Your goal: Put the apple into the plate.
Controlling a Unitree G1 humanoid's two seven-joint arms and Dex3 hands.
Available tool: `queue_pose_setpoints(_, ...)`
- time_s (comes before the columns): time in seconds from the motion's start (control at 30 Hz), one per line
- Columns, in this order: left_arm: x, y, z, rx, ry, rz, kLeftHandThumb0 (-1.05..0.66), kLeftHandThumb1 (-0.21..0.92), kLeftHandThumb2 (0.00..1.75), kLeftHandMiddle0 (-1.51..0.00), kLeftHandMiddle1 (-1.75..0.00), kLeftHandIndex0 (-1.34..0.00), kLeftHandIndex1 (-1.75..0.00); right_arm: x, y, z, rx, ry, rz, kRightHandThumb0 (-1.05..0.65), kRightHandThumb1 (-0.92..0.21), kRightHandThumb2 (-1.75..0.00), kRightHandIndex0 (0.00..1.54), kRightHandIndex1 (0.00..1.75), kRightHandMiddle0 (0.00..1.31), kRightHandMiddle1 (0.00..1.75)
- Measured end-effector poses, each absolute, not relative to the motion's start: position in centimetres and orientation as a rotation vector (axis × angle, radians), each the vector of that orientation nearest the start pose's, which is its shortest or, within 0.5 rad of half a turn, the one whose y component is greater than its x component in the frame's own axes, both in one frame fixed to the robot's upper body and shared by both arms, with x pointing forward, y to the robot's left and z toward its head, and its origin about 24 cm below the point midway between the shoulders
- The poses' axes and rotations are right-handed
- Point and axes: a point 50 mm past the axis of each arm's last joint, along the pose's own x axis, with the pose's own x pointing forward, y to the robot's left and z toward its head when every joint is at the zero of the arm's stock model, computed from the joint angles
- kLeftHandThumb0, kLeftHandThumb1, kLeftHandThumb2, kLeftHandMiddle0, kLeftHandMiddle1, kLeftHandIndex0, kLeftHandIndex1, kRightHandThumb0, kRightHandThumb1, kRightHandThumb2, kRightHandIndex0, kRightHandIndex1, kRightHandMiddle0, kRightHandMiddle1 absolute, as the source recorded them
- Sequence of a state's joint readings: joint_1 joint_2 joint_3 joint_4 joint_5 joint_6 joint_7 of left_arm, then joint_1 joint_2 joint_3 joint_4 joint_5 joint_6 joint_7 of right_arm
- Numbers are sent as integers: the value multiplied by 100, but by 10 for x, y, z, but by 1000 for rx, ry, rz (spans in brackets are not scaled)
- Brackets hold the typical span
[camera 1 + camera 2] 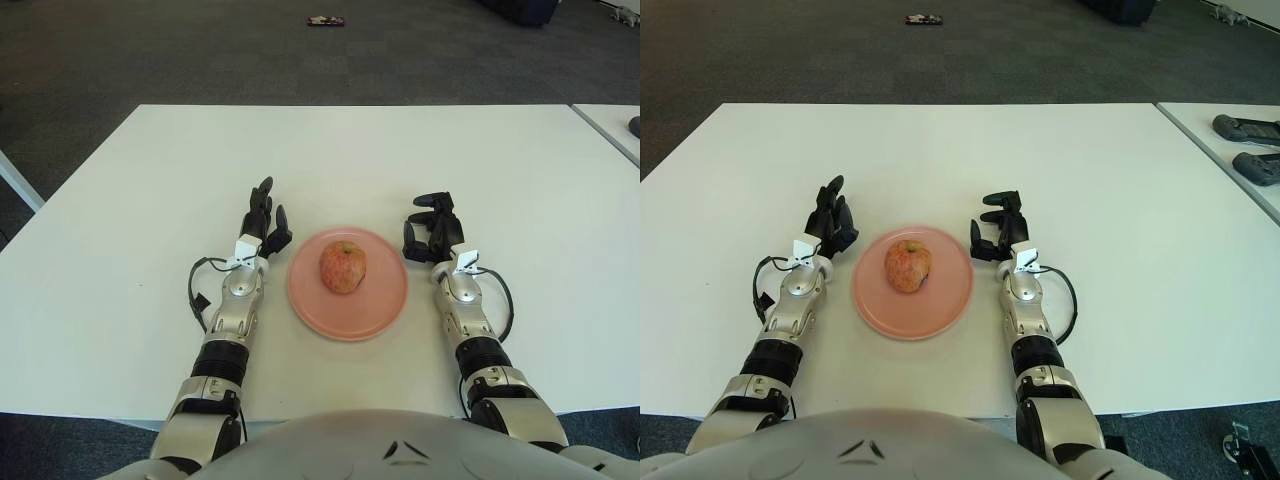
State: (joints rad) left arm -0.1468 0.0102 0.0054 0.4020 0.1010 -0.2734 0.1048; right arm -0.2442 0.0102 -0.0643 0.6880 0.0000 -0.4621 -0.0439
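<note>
A red-yellow apple [343,266] sits inside the pink plate [380,308] at the table's near centre, a little left of the plate's middle. My left hand [264,220] is just left of the plate, fingers spread and pointing away from me, holding nothing. On the plate's right side my right hand [432,228] shows with its fingers loosely curled around nothing. Neither hand touches the apple.
The white table [340,160] stretches wide around the plate. A second table with two dark devices [1245,145] stands at the right. A small dark object [326,20] lies on the carpet far behind.
</note>
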Motion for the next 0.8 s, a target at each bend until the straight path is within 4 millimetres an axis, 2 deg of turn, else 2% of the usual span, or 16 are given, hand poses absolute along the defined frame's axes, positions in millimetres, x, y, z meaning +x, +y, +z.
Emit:
queue_pose_setpoints(0.37, 262, 142, 16, 136, -48, 71, -79, 92, 92, -22, -2, 0, -45, 280, -145, -9, 19, -3, -40, -2, -28, -131, 130, 175, 104, 175)
queue_pose_setpoints(0.8, 258, 140, 13, 134, -21, 122, -78, 92, 89, -25, -3, 0, -49, 279, -146, -9, 27, -5, -27, -3, -29, -131, 130, 175, 103, 175)
